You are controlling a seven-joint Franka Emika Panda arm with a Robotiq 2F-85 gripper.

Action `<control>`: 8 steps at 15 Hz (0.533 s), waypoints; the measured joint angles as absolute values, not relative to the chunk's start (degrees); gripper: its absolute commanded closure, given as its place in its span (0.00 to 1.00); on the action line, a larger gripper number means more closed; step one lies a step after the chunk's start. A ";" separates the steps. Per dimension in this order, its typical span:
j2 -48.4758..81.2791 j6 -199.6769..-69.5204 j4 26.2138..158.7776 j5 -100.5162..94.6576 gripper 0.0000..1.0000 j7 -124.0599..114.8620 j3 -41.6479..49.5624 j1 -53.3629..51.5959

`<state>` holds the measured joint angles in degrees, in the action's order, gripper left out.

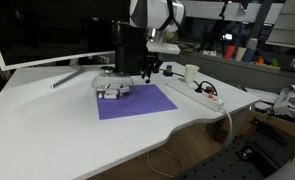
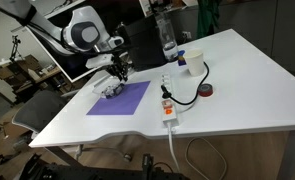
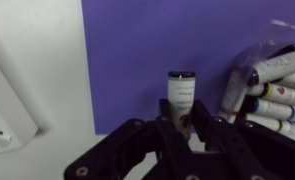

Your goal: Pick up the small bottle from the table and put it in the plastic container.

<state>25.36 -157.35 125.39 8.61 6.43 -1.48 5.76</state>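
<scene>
My gripper [image 3: 184, 118] is shut on the small bottle [image 3: 180, 95], a pale cylinder with a dark cap, held above the purple mat [image 3: 157, 40]. The plastic container [image 3: 287, 58], translucent and filled with several paint tubes, lies just right of the bottle in the wrist view. In both exterior views the gripper [image 1: 147, 68] [image 2: 120, 72] hangs over the mat's far edge, beside the container [image 1: 112, 87] [image 2: 111, 90]. The bottle is too small to make out there. The white table [image 1: 47, 120] [image 2: 237, 90] carries everything.
A white power strip [image 1: 202, 92] [image 2: 168, 108] with a black cable lies beside the mat. A white cup [image 2: 183, 60], a water bottle [image 2: 168, 45] and a tape roll [image 2: 206, 91] stand nearby. A tall black box [image 1: 124, 50] and a monitor [image 1: 47, 30] are behind.
</scene>
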 measured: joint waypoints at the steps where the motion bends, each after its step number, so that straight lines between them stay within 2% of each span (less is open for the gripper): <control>1: 24.38 -159.26 125.58 8.06 0.93 6.15 -1.46 4.91; 8: 24.00 -169.00 124.14 7.62 0.93 3.72 -1.89 -0.17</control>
<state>24.00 -169.00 124.14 7.62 3.72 -1.89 -0.17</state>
